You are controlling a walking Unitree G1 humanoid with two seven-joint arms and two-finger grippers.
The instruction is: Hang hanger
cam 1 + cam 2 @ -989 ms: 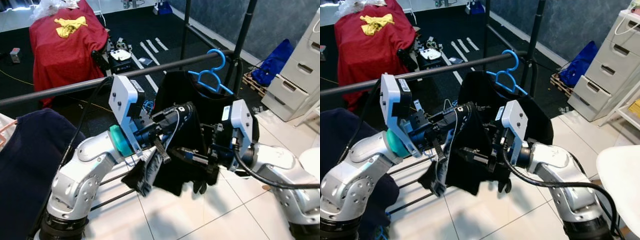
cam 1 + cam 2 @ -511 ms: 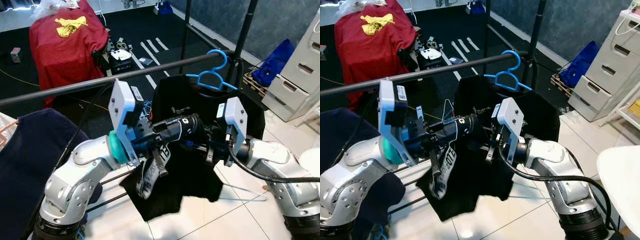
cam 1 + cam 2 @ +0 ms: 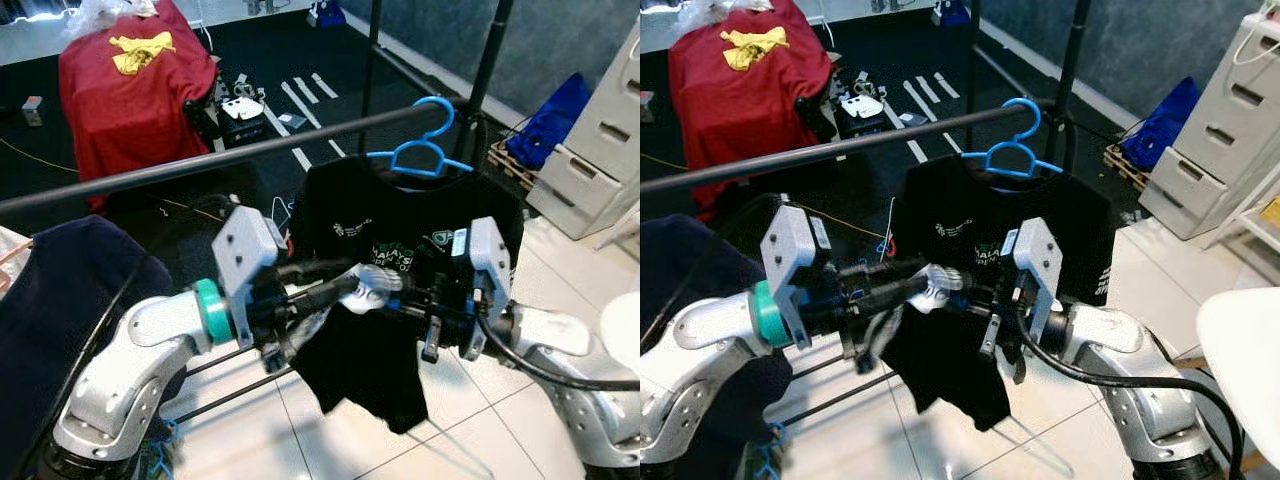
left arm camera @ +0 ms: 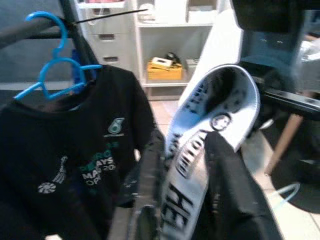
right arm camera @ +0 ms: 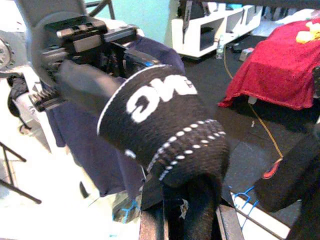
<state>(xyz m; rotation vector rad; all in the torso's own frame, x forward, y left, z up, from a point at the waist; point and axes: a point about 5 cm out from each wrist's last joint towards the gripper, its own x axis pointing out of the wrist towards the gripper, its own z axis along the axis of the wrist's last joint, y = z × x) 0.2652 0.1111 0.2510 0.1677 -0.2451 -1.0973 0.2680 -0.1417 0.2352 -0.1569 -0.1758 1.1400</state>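
A blue hanger [image 3: 420, 155] carries a black T-shirt [image 3: 400, 240] with green and white print. Its hook sits over the dark rail [image 3: 250, 150]. In front of the shirt's lower part my two grippers meet. The left gripper [image 3: 345, 282] has its fingers [image 4: 150, 170] apart, with a black cloth band [image 5: 165, 125], white inside and lettered, pulled over them. From the other side the right gripper [image 3: 405, 305] is shut on a fold of that same black cloth [image 5: 190, 210]. More of the cloth hangs down [image 3: 300, 335] under the left fingers.
A dark navy garment [image 3: 60, 320] hangs at the left. Rack uprights [image 3: 485, 70] stand behind the rail, with low bars [image 3: 230, 395] near the floor. Beyond are a red-draped stand [image 3: 130, 90], a blue bag [image 3: 550, 125], white drawers [image 3: 600, 130] and a white table edge [image 3: 1240, 340].
The T-shirt was bunched over both grippers and now hangs spread flat from the hanger. Both grippers have dropped lower, and the white inside of the band is still in sight.
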